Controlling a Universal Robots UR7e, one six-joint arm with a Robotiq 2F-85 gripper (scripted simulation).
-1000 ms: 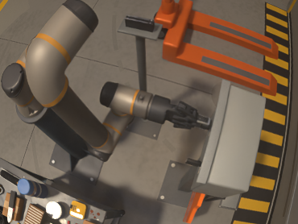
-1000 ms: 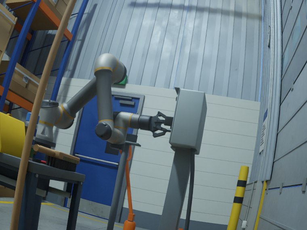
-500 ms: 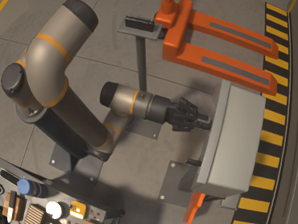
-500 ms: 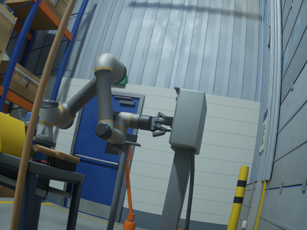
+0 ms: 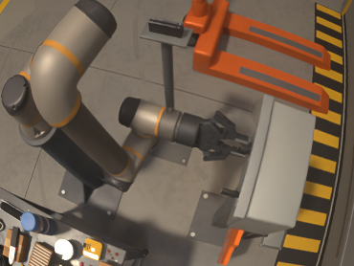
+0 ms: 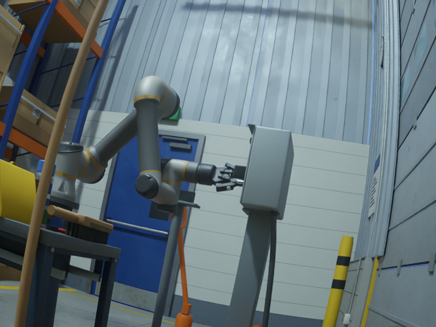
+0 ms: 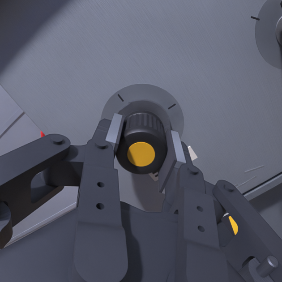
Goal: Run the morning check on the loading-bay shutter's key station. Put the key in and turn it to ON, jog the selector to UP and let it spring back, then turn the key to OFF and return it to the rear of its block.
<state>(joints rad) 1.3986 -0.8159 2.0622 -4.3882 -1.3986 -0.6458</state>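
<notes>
A black ribbed knob with a yellow end cap [image 7: 141, 147] sticks out of the grey key station's front panel [image 7: 147, 60]. It sits on a round grey dial plate with two black tick marks. A second round dial [image 7: 271, 34] shows at the panel's upper right edge, mostly cut off. The key station is a grey box [image 5: 275, 165] [image 6: 268, 171] on a post. I can't clearly make out which thing is the key, or where it is. My gripper [image 7: 143, 143] [image 5: 237, 143] [image 6: 235, 177] reaches level at the panel and is open around the knob.
A blue door [image 6: 141, 218] and a ribbed shutter wall stand behind the station. An orange pallet truck [image 5: 258, 50] lies on the floor beyond. A stand with a small block [image 5: 166, 29] rises beside my arm. A yellow-black bollard [image 6: 337, 281] stands right of the post. A workbench [image 5: 52, 244] holds several items.
</notes>
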